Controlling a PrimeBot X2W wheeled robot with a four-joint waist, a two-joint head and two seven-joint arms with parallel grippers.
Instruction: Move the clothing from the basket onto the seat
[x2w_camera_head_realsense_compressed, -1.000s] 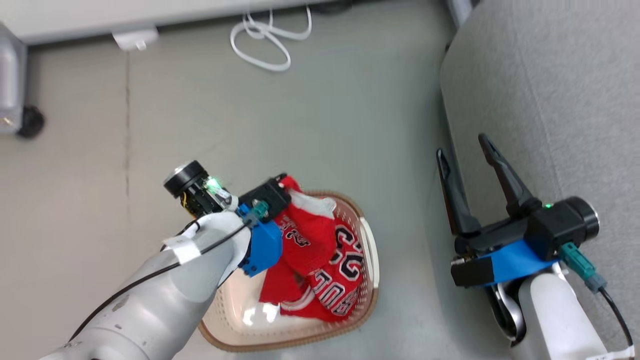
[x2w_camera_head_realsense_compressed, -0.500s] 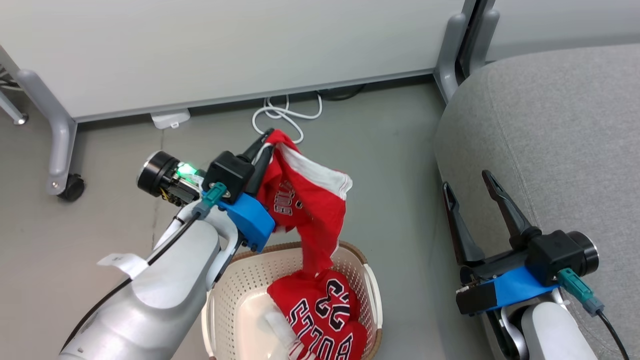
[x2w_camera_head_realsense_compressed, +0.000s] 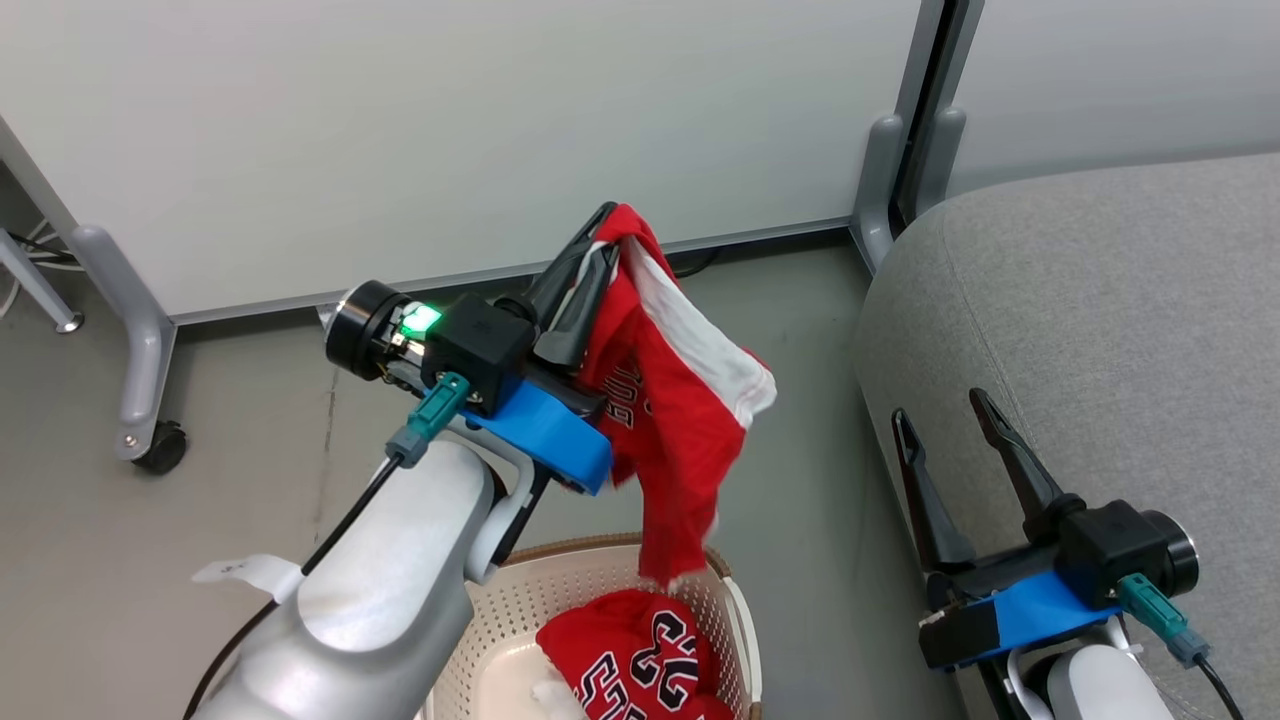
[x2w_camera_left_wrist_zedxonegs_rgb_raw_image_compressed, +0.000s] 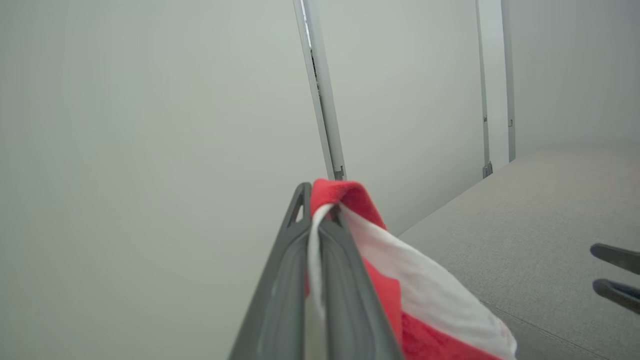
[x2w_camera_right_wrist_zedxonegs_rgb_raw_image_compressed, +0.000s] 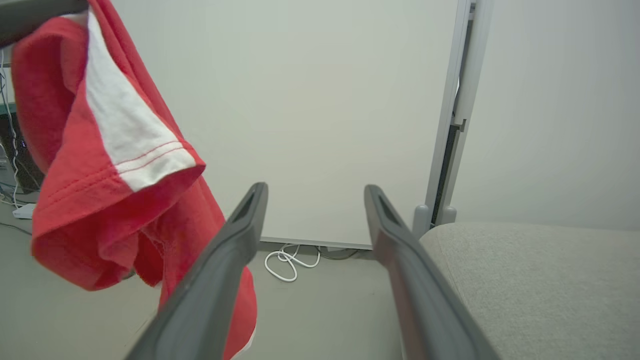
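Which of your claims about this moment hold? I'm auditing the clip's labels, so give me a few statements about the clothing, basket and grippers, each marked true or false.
1. The left gripper is shut on a red garment with white trim. True.
2. That garment hangs clear of the seat, its lower end over the rim of the basket in the head view. True.
3. The basket is empty. False: the jersey marked 23 lies in it.
4. Both grippers grip cloth. False: the right gripper is open and holds nothing.
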